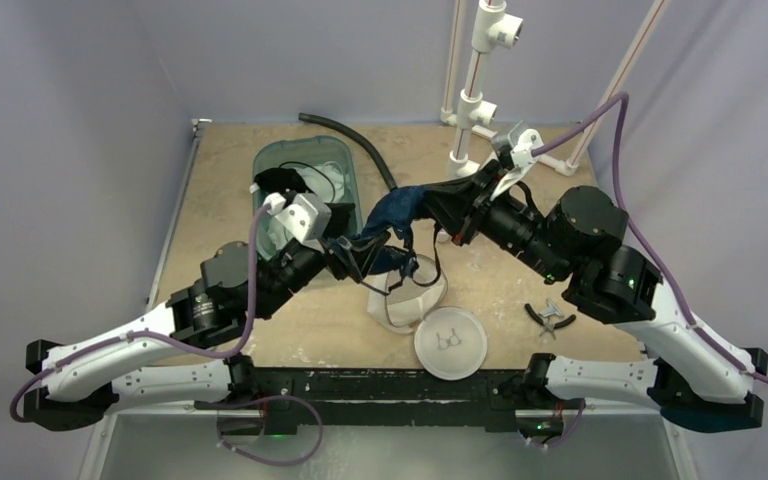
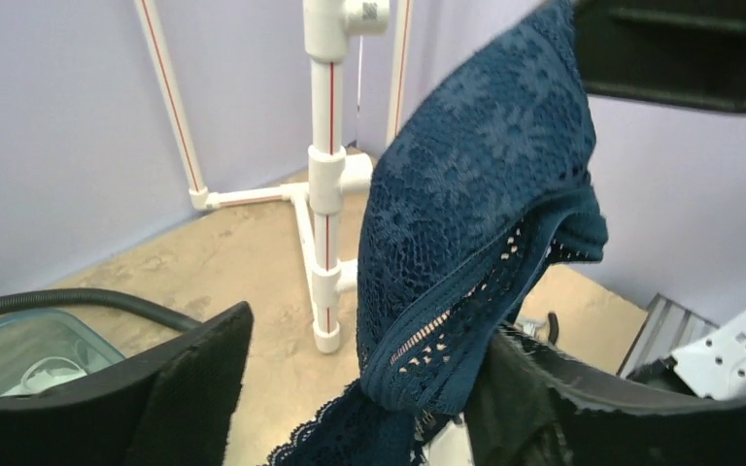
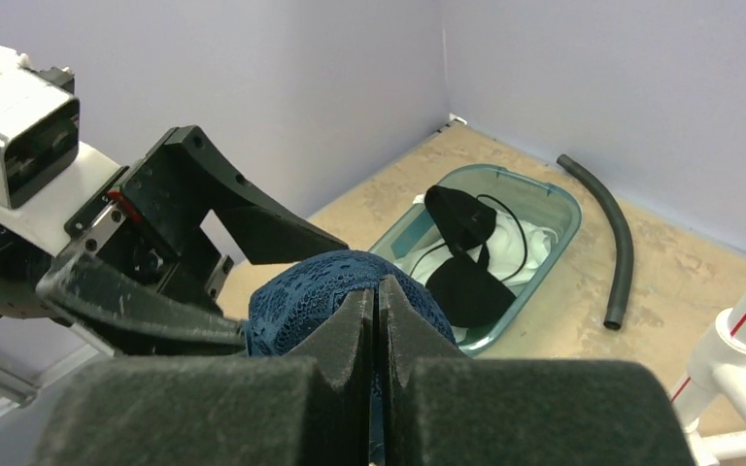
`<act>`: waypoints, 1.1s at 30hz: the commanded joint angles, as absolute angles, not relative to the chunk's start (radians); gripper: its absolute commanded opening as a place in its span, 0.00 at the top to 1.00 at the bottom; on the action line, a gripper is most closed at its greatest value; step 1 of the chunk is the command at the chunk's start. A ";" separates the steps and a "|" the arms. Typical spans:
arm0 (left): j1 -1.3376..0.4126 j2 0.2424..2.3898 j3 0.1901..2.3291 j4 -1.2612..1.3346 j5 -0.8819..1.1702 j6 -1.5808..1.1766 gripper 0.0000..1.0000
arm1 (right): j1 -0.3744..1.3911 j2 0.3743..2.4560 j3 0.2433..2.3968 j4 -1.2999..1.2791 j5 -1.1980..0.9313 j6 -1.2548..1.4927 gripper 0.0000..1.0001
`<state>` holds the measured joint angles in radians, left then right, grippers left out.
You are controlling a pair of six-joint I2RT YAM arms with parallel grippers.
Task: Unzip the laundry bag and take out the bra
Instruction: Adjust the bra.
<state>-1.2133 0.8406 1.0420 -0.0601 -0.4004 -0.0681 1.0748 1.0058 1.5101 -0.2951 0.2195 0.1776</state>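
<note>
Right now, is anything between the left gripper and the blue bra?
Nothing visible. The bra hangs right between the left gripper's open fingers, with no other thing in the gap. The right gripper is shut on its upper end.

We record a teal tub [image 3: 520, 178] on the far left of the table [image 1: 230, 190], holding a black garment [image 3: 461, 218] over white cloth [image 3: 534, 243]. A black hose [image 1: 360, 140] lies curved near it (not touching). A white pipe stand [image 1: 472, 100] rises at the far edge. Pliers [image 1: 550, 317] lie at the near right.
</note>
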 commanded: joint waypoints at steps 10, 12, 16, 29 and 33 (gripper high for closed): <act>-1.218 0.928 1.116 0.081 -0.452 -0.005 1.00 | 1.076 0.980 1.506 -0.237 0.078 0.231 0.90; -1.218 0.918 1.127 0.083 -0.463 0.032 1.00 | 1.076 0.944 1.472 -0.199 0.009 0.224 0.51; -1.218 0.832 1.107 0.163 -0.432 0.072 1.00 | 1.076 0.819 1.363 -0.096 -0.074 0.208 0.08; -1.217 0.751 1.276 0.191 0.066 -0.046 1.00 | 1.076 0.648 1.237 -0.015 -0.122 0.165 0.05; -1.218 0.762 1.397 0.167 0.277 -0.134 1.00 | 1.075 0.694 1.271 -0.016 -0.225 0.128 0.06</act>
